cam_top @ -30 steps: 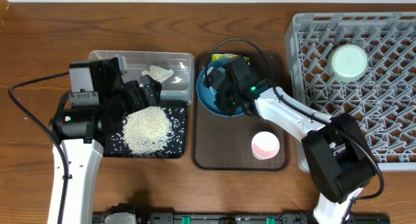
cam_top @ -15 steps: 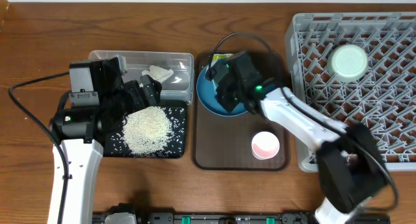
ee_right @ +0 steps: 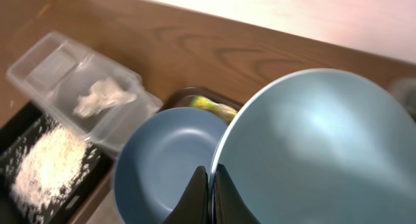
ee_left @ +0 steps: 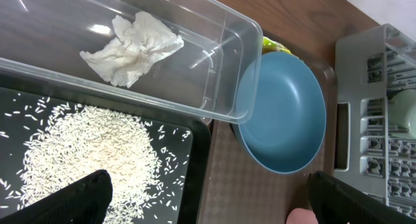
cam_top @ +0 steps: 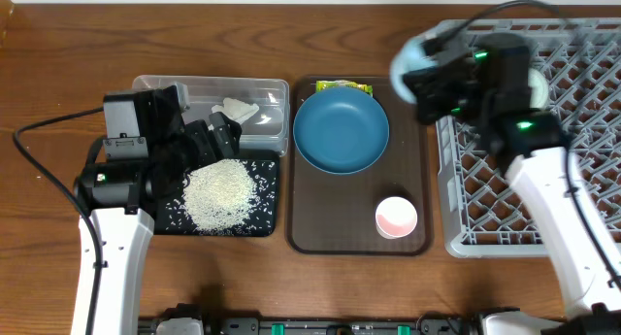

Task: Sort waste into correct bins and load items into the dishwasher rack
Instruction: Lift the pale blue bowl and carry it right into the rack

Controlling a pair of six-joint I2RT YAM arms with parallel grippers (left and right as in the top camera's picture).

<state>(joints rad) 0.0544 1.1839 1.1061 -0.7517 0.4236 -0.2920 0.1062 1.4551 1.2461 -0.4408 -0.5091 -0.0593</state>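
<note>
Right end effector (ee_right: 209,194) closed on rim of light-blue bowl (ee_right: 312,152), near rack (cam_top: 475,199); left end effector (ee_left: 208,201) wide open above rice (ee_left: 91,152).

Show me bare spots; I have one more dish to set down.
Free: brown serving tray, near-left corner, between large blue plate and small pink cup; wooden table strip in front of both trays. Crowded: shallow black tray, covered in loose white rice under the left gripper; grey plastic rack's far-left corner, where the right gripper holds a light-blue bowl.
</note>
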